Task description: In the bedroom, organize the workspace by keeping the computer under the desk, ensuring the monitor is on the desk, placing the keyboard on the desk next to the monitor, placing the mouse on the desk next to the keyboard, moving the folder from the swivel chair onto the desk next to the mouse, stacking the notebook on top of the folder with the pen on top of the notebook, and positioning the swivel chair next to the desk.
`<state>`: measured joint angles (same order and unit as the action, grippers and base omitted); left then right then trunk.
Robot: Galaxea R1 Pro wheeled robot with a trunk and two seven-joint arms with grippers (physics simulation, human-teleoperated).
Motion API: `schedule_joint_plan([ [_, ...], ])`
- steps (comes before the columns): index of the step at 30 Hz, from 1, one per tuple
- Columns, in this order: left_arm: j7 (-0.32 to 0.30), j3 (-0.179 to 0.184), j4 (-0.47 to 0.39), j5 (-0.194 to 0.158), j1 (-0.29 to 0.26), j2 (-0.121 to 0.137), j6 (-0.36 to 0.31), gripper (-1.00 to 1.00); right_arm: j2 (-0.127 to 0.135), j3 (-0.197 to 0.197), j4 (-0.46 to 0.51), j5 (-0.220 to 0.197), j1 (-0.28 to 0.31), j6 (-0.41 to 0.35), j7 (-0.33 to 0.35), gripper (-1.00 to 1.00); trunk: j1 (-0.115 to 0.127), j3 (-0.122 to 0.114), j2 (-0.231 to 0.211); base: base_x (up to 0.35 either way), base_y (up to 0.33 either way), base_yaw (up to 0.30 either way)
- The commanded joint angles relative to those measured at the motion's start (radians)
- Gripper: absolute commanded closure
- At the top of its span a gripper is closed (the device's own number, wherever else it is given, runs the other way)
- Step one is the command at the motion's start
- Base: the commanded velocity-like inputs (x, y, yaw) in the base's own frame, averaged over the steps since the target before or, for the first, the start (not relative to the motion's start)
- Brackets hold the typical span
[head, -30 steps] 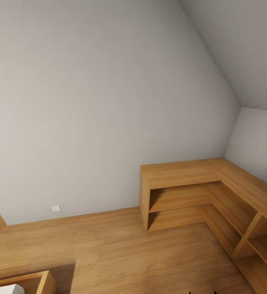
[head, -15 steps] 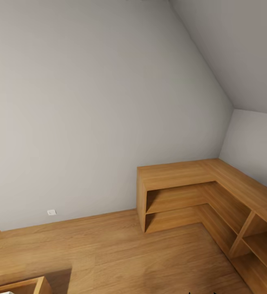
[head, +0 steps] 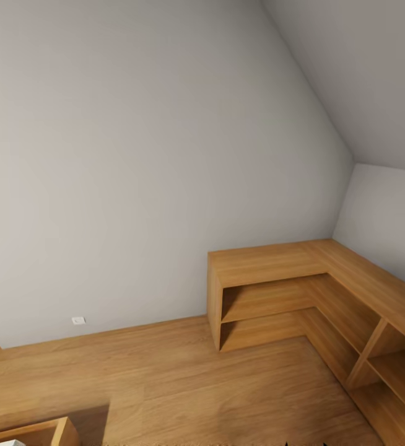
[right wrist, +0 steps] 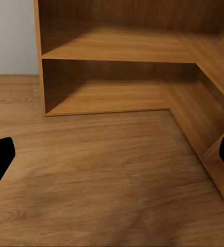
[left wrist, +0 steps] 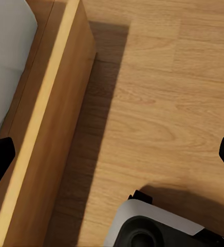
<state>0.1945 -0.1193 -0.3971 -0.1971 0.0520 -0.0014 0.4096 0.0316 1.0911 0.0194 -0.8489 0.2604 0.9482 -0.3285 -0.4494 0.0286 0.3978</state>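
Note:
The desk, the swivel chair and the other task things are out of view. My left gripper is open, its two black fingertips far apart over bare wood floor beside a wooden frame. My right gripper is also open, with nothing between its fingers, and it points at the floor in front of the low light-wood shelving counter.
The L-shaped light-wood shelving counter fills the right corner under a sloped ceiling. A wall socket sits low on the grey wall. The wooden frame's corner holds something white. Part of my grey base shows below the left gripper.
The whole head view shifted slightly left over the first half second, so the camera turned a little to the right. Since then it is nearly still, and nothing in the room moved.

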Motion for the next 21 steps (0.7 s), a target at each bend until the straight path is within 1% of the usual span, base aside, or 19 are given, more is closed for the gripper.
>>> schedule_joint_plan([
  [1, 0.0, 0.001, -0.002, -0.007, 0.0, 0.0, 0.002, -1.0, 0.001, 0.008, 0.003, -0.001, 0.0, 0.0, -0.01, -1.0, -0.001, 0.004, 0.002, 0.0, 0.0, 0.0],
  [6, 0.0, 0.001, -0.002, -0.007, 0.0, 0.0, 0.002, -1.0, 0.001, 0.007, 0.005, -0.001, 0.0, 0.001, -0.01, -1.0, -0.001, 0.011, 0.002, 0.0, 0.0, -0.015],
  [12, 0.0, 0.001, -0.002, -0.007, 0.0, 0.0, 0.002, -1.0, 0.002, 0.008, 0.004, -0.001, 0.0, 0.001, -0.009, -1.0, -0.001, 0.021, 0.002, 0.0, 0.0, -0.089],
  [16, 0.0, 0.001, -0.002, -0.007, 0.0, 0.0, 0.002, -1.0, 0.003, 0.009, 0.005, 0.003, 0.0, 0.003, -0.004, -1.0, -0.001, 0.026, 0.002, 0.0, 0.0, -0.179],
  [21, 0.0, 0.001, -0.002, -0.007, 0.0, 0.0, 0.002, -1.0, 0.006, 0.013, 0.004, 0.006, 0.0, 0.004, 0.016, -1.0, -0.001, 0.03, 0.002, 0.0, 0.015, -0.244],
])
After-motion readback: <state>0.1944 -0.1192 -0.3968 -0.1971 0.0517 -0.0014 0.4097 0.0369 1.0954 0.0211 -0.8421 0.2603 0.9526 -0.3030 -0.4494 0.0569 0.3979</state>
